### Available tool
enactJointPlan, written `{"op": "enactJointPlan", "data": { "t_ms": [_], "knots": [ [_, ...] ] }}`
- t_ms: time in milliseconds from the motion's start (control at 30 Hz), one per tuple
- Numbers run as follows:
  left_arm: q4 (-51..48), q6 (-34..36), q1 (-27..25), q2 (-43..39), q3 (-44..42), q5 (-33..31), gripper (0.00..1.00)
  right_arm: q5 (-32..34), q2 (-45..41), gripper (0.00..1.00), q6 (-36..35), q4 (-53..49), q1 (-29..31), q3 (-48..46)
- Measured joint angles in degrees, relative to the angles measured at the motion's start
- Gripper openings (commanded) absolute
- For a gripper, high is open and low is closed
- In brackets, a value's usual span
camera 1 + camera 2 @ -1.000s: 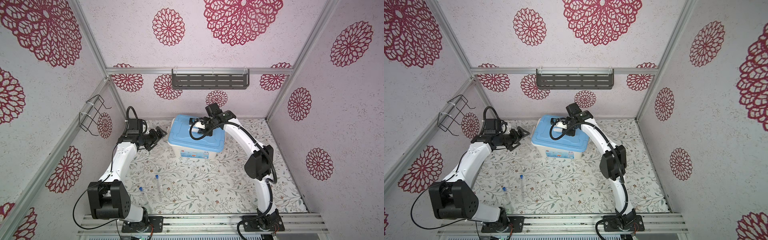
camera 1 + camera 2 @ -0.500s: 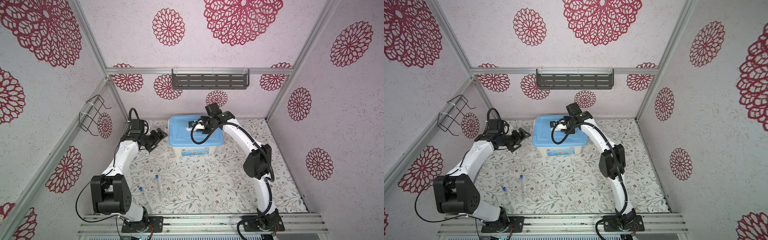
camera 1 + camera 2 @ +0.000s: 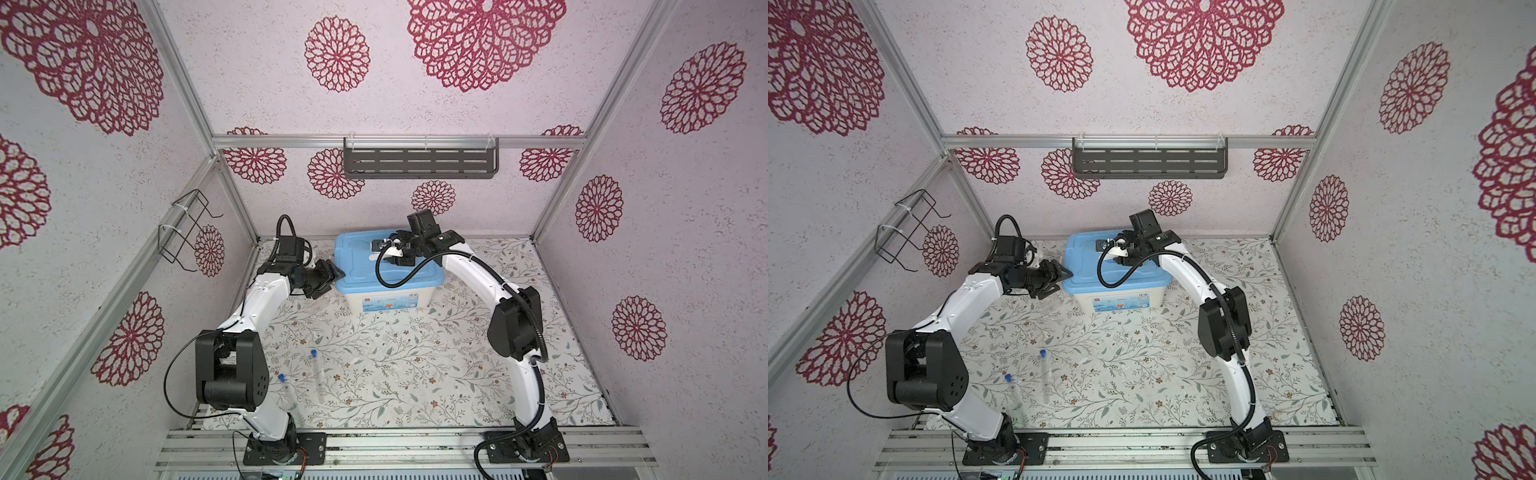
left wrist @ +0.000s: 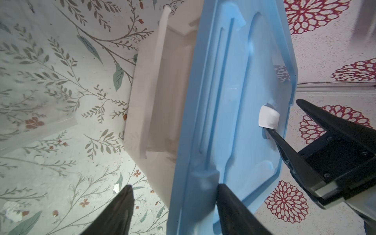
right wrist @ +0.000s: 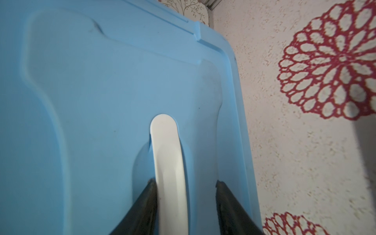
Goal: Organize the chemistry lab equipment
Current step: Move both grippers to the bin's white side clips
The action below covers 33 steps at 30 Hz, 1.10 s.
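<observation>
Glossy blue ribbed lid [image 3: 361,272], arched white handle [image 5: 168,162] — right pincer [image 5: 185,182] gapes loosely astride it; left pincer [image 4: 174,186], half-spread, has reached the rim.

One slim clear tube [image 3: 317,377] [image 3: 1044,377] lies flat on the flowered table [image 3: 415,374], in its front left part. In both top views its blue cap points toward the back wall and its body runs toward the front edge. A second tube [image 3: 286,395] [image 3: 1012,399] lies just to its left and a little nearer the front, roughly parallel and not touching it. Its blue cap is also at the far end, and its clear body is faint against the pattern.
</observation>
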Motion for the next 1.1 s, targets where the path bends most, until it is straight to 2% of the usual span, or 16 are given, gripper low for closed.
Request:
{"op": "enactJointPlan", "data": {
  "t_ms": [67, 167, 267, 333, 400, 533, 600, 700, 800, 1000, 1100],
  "knots": [
    [-0.5, 0.1, 0.0, 0.0, 0.3, -0.8, 0.79, 2.0, -1.2, 0.6, 6.4, 2.6, 0.0, -2.4],
    [-0.8, -0.1, 0.3, 0.0, 0.4, -1.0, 0.84, 5.8, -3.7, 0.68, 18.2, 5.6, -0.1, -6.1],
    [-0.5, -0.6, 0.8, 0.0, 0.4, -0.6, 0.87, 10.3, -7.1, 0.82, 33.4, 8.9, -1.4, -9.5],
    [0.1, -1.2, 1.1, 0.0, 0.4, -0.2, 0.89, 12.0, -10.5, 0.83, 43.9, 10.6, -3.4, -12.1],
    [1.3, -1.8, 1.6, 0.0, 0.4, 0.5, 0.92, 11.5, -15.5, 0.83, 54.5, 13.5, -7.0, -16.6],
    [5.3, -4.0, 2.5, 0.0, 0.3, 1.5, 0.95, 7.1, -24.5, 0.85, 70.7, 19.7, -14.9, -27.4],
    [7.7, -4.8, 2.7, 0.3, 0.3, 2.1, 0.97, 3.5, -26.4, 0.99, 78.1, 21.8, -18.9, -31.1],
    [10.5, -5.2, 2.8, 1.9, 0.5, 2.6, 0.98, -3.3, -25.1, 0.99, 85.7, 23.0, -22.4, -33.1],
    [11.6, -5.2, 2.8, 4.4, 1.2, 2.9, 0.97, -8.5, -22.6, 0.99, 90.6, 23.1, -22.9, -34.6],
    [14.6, -5.6, 2.6, 7.6, 1.5, 3.1, 0.91, -14.5, -20.0, 0.99, 96.1, 22.7, -22.7, -37.7],
    [16.5, -5.4, 2.1, 8.2, 1.5, 3.6, 0.9, -17.9, -18.5, 0.98, 98.9, 25.9, -22.8, -38.6]
  ]
}}
